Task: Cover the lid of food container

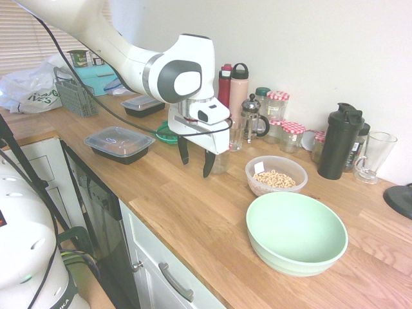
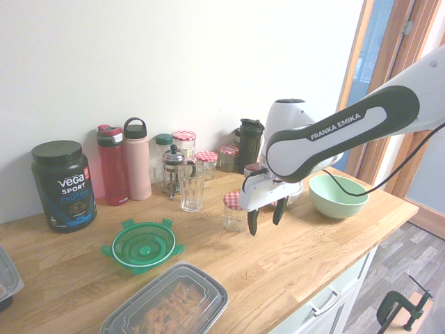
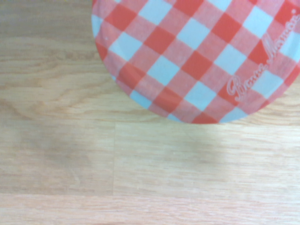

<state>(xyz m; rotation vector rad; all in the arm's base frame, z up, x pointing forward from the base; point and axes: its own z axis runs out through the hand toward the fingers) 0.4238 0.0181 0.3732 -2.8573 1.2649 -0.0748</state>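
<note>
Green lid flat on the wooden counter, near the black tub; food tub uncovered, cereal inside, beside the mint bowl; gripper open, fingers apart, pointing down near a checked-lid jar.

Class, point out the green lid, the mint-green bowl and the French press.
Green lid point(image 2: 144, 245): second exterior view, centre.
Mint-green bowl point(image 1: 296, 226): first exterior view, inside bottom.
French press point(image 2: 173, 158): second exterior view, upper part.
</note>
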